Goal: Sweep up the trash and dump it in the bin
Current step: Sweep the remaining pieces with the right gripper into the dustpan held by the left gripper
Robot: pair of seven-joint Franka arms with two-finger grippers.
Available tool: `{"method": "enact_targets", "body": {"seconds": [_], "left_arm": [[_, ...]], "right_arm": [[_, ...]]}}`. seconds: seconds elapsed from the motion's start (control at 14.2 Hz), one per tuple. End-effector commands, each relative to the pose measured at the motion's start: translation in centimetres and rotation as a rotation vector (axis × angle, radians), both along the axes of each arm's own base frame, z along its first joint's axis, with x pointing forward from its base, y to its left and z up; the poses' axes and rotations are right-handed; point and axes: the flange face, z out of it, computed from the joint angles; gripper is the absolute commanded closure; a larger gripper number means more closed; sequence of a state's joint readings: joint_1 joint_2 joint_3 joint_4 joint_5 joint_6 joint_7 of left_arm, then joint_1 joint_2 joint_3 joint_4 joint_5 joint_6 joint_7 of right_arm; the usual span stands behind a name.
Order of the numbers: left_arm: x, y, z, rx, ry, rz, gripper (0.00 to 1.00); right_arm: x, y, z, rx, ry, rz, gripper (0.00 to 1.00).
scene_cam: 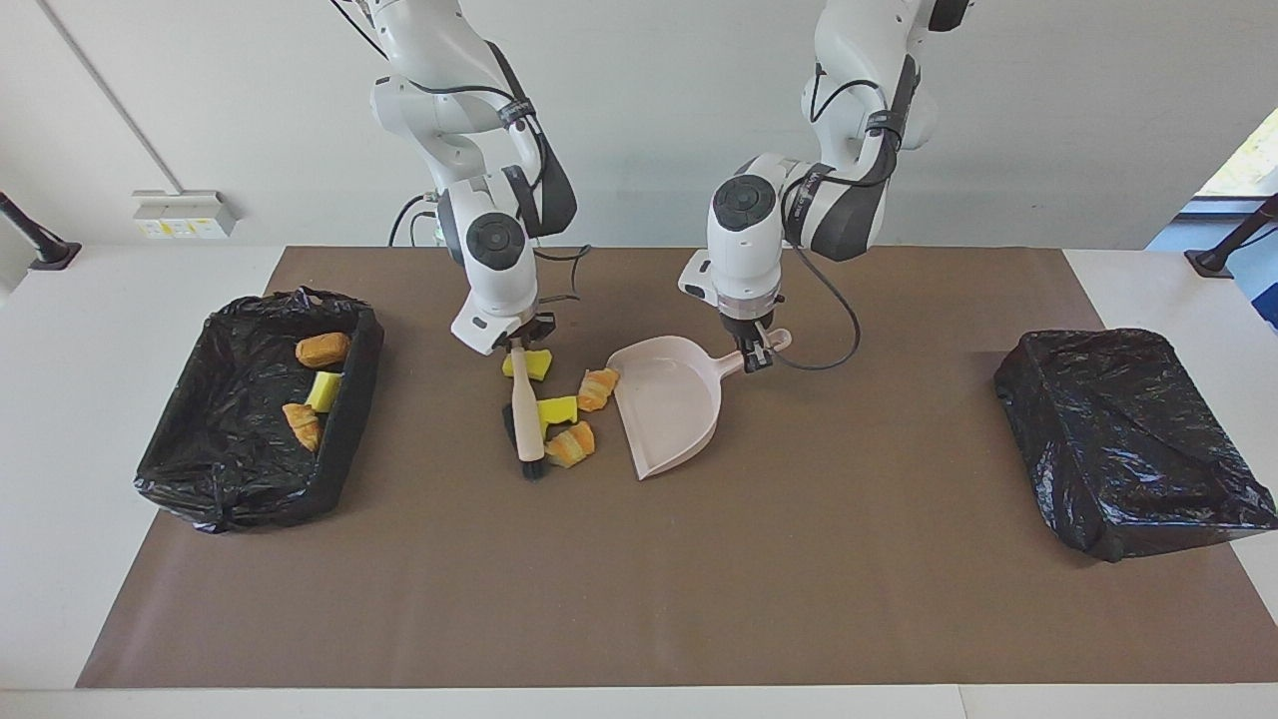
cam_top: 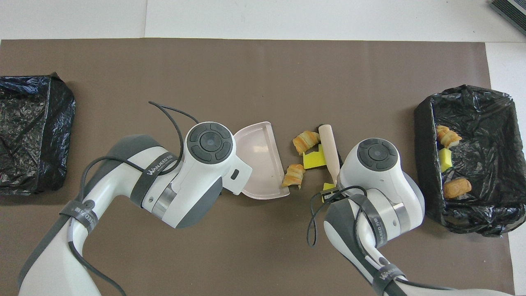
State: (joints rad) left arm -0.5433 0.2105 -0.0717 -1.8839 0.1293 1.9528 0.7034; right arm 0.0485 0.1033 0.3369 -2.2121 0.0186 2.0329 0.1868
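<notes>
Trash count: seven pieces showing in all, four lying loose on the brown mat and three sitting in a bin.
Loose pieces: two yellow sponge chunks and two striped croissant pieces, all bunching together between the brush and the dustpan's open mouth; one croissant piece is touching the dustpan's lip.
Bins: two black-lined bins, one at each end of the table.
Bin at the right arm's end: holding one brown bread roll, one yellow sponge chunk and one striped croissant piece.
Bin at the left arm's end: contents not visible.
Right gripper: clamping the handle of one pale brush, whose dark bristles are resting on the mat beside the loose pieces.
Left gripper: pinching the handle of one pale pink dustpan, which is lying on the mat with its mouth facing the loose trash.
</notes>
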Motion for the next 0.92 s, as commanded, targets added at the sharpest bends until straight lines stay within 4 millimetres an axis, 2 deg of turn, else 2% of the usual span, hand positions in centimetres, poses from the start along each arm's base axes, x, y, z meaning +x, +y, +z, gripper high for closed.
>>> {"method": "enact_targets", "body": {"seconds": [0.0, 0.21, 0.35, 0.49, 0.7, 0.85], "left_arm": [[-0.6, 0.8, 0.1, 0.002, -0.022, 0.012, 1.0], [-0.4, 0.9, 0.2, -0.004, -0.029, 0.014, 1.0], [-0.4, 1.0, 0.1, -0.004, -0.029, 0.014, 1.0], [-0.4, 1.4, -0.2, 0.0, -0.022, 0.017, 1.0], [-0.4, 1.8, -0.3, 0.004, -0.016, 0.015, 1.0], [-0.6, 1.9, -0.3, 0.012, -0.003, -0.002, 1.0]], "right_arm": [[-0.9, 2.3, -0.1, 0.097, 0.047, -0.041, 1.0], [-1.6, 5.5, 0.7, 0.232, 0.078, -0.122, 1.0], [-1.7, 6.6, 1.0, 0.289, 0.094, -0.161, 1.0], [-1.4, 7.8, 2.6, 0.329, 0.084, -0.175, 1.0], [-1.8, 7.7, 6.5, 0.314, 0.084, -0.154, 1.0], [-2.9, 6.0, 9.5, 0.247, 0.05, -0.125, 1.0]]}}
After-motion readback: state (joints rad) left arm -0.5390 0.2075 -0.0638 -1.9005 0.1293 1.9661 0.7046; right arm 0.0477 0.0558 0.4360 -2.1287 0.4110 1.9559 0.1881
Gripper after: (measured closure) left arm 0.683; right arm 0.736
